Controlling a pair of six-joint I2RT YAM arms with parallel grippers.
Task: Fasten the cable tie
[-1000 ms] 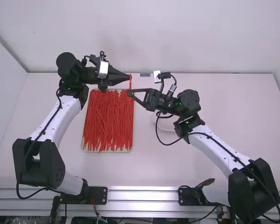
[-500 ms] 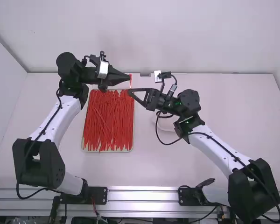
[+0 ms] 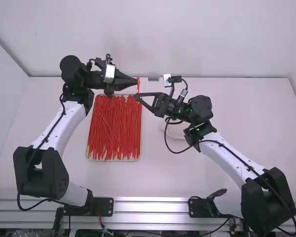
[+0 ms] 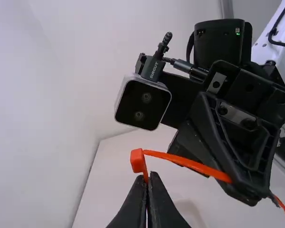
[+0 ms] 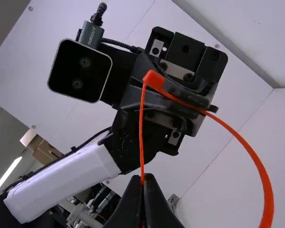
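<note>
- Fastening is not yet done, by my reading: one red cable tie hangs in the air just past the far right corner of the tray. It is bent into a loop, with its thin tail end pointing up at its head.
- Whether the tip has entered the head cannot be told.
- Remaining, as judged: pass the tail through the head and draw the loop tight.
- Left gripper, count one: jaws pressed together on the tie just beside its head, above the tray's far right corner.
- Right gripper, count one: jaws pinched on the tail end, just right of that same corner and facing the left gripper.
- Tray, count one: flat on the white table.
- Loose red ties: one heap covering the tray, too many to count, none visibly looped.
- Ties held: one, shared between both grippers.
</note>
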